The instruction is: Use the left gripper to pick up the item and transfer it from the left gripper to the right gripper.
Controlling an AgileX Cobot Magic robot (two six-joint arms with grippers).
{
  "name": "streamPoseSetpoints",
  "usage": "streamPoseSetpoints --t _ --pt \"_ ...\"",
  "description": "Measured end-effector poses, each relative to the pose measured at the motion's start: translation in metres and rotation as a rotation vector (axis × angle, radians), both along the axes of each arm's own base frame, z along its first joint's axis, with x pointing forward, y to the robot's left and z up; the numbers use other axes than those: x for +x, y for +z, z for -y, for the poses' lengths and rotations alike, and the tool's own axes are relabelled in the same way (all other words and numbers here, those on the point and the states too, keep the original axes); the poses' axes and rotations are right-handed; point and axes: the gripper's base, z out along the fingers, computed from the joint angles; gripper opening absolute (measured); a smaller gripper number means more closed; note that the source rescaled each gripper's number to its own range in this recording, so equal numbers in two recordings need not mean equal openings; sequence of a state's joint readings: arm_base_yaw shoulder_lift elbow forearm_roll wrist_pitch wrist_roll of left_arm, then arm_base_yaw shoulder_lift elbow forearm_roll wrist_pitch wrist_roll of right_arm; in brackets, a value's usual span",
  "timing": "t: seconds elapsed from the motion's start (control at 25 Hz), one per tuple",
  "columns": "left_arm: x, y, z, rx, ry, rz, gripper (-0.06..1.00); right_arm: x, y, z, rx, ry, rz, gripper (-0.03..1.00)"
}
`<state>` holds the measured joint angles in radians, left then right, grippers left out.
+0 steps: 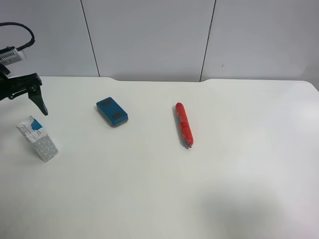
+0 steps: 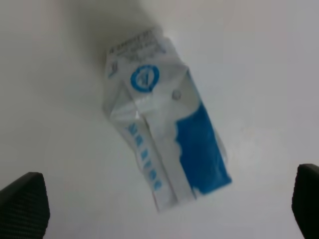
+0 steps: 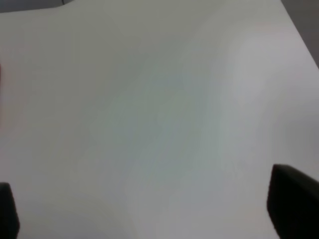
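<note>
The item, a small white-and-blue gable-top carton (image 1: 39,138) with speckled grey sides, sits on the white table (image 1: 199,189) at the exterior high view's left edge. My left gripper (image 1: 27,94) hangs above and just behind it, apart from it, with its black pointed fingers spread. In the left wrist view the carton (image 2: 164,134) fills the middle, and the left gripper (image 2: 164,209) is open with a fingertip at each lower corner. My right gripper (image 3: 159,209) is open and empty over bare table. It is out of the exterior high view.
A blue rectangular block (image 1: 112,111) lies right of the carton. A red sausage-shaped tube (image 1: 183,124) lies near the table's middle. A grey panelled wall (image 1: 149,35) stands behind the table's far edge.
</note>
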<state>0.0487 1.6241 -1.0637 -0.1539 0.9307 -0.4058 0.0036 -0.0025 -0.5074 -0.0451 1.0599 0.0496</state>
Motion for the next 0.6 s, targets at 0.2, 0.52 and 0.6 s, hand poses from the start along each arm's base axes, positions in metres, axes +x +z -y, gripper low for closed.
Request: streamPoseSetpoints --t 0.2,0.52,0.6 --pt "0.009 -0.028 -0.001 -0.012 0.063 -0.077 1.00 0.000 0.000 0.000 0.000 0.000 0.000 1.00" --pt "0.019 -0.047 -0.001 -0.019 0.142 -0.079 0.90 0.000 0.000 0.000 0.000 0.000 0.000 0.99" --pt "0.020 -0.050 -0.001 -0.025 0.160 -0.090 0.76 0.000 0.000 0.000 0.000 0.000 0.000 0.99"
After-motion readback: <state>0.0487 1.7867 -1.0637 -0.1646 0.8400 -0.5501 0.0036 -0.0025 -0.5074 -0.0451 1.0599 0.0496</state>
